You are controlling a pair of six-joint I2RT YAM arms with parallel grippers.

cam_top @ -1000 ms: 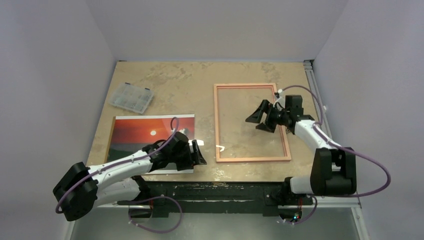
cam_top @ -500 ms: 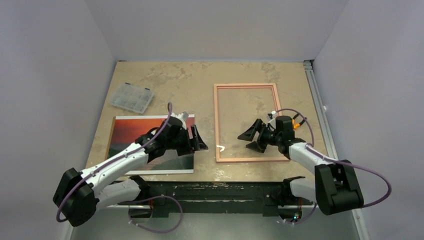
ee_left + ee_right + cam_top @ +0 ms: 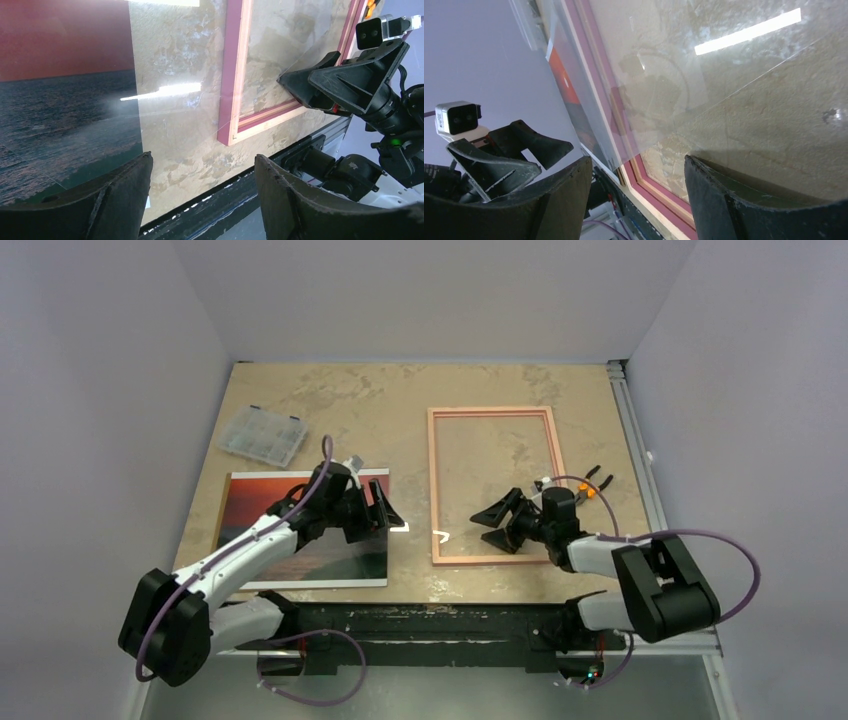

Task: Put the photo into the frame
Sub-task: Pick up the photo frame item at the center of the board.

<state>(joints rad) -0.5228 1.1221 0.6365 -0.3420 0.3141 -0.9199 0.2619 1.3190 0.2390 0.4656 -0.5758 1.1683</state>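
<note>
Clear compartment box [image 3: 262, 435] on marbled table [image 3: 380, 400]

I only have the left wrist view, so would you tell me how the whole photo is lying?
Observer: The photo lies picture side up on the table, left of the frame and apart from it.
Operator: Thank you. Is the frame empty?
Observer: Yes, the table shows through it; a clear sheet lies across its left side, and the right fingers hang over its near end.
Operator: Is anything else out there?
Observer: A clear compartment box sits beyond the photo, at the far left.
</note>
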